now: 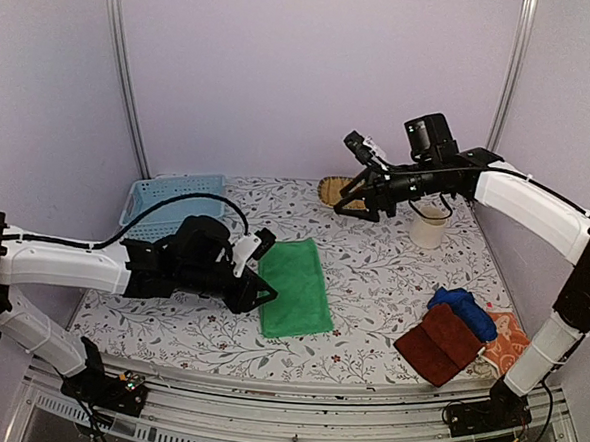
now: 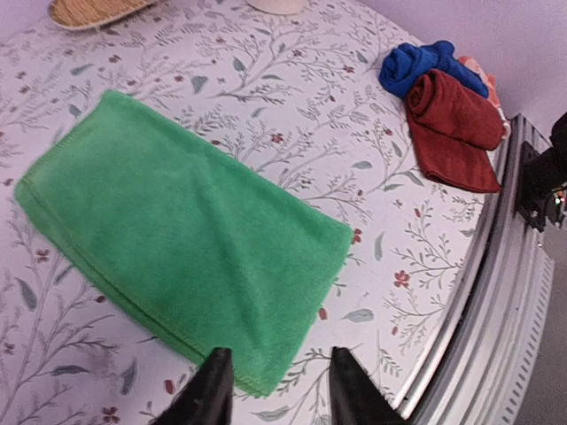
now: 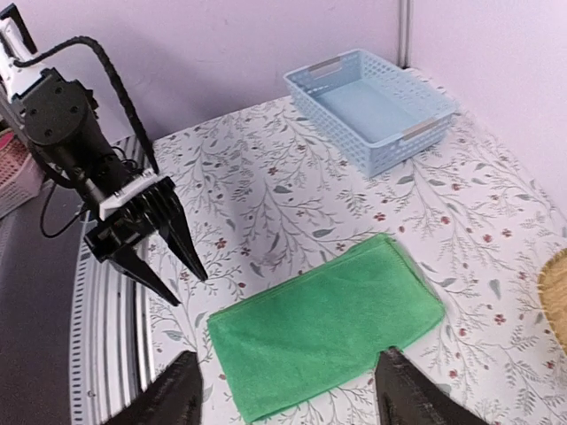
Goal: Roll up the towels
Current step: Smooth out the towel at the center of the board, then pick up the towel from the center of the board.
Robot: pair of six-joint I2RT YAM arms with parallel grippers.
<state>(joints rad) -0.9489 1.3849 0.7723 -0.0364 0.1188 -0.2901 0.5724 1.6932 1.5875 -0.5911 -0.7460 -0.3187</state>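
the top external view is taken from above and behind the arm bases, facing the back wall; the whole table (image 1: 372, 276) is covered from afar. the left wrist view is aimed down and rightward, close over the green towel (image 2: 186, 230). the right wrist view is aimed leftward from higher up, toward the basket (image 3: 372, 97). the green towel is shared by all three views.

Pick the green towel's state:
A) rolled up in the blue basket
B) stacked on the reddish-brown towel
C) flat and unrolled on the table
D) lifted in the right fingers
C: the green towel lies spread flat on the flowered table between the two arms, and the left fingers stand open above it with nothing held.
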